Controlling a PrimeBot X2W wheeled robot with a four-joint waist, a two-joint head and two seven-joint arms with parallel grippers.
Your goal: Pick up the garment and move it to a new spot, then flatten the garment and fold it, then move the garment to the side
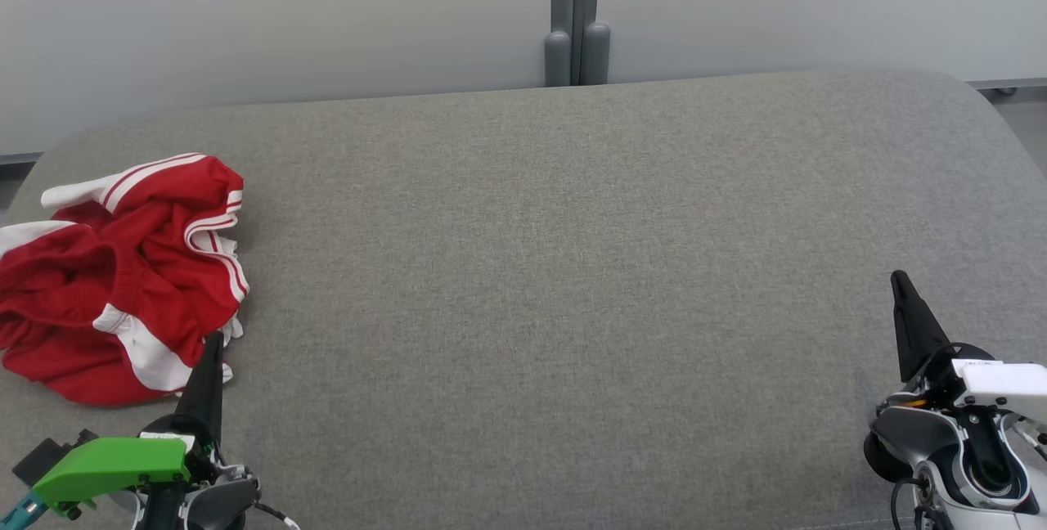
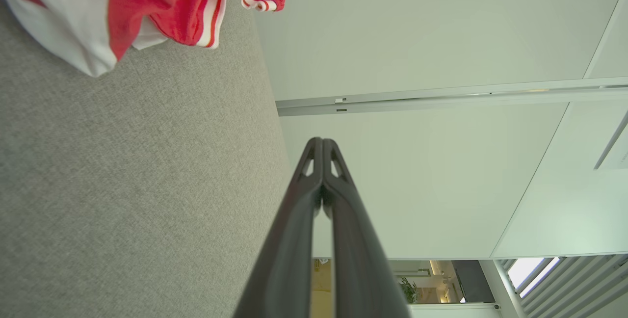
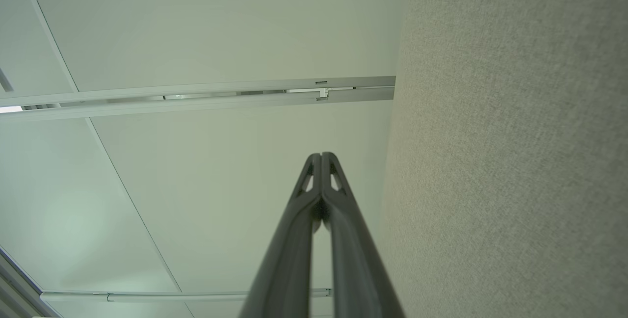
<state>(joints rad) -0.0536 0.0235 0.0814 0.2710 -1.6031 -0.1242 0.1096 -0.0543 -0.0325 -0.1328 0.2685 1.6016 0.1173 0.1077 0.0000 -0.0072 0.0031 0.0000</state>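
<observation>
The garment (image 1: 114, 276), red with white stripes, is seen crumpled at the far left of the grey fabric-covered desk (image 1: 556, 268). The left pincer (image 1: 213, 346) is located at the lower left. Its fingers are pressed together with nothing held, and its tip is just beside the garment's near edge. The right pincer (image 1: 901, 285) is located at the lower right, fingers likewise pressed together, well apart from the garment.

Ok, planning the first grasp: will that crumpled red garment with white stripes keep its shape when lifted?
Probably not: the crumpled red-and-white striped garment lies in loose folds, so it should hang limp. It looks like thin cloth, likely light. Pushed, it may bunch up on the textured grey fabric surface.
</observation>
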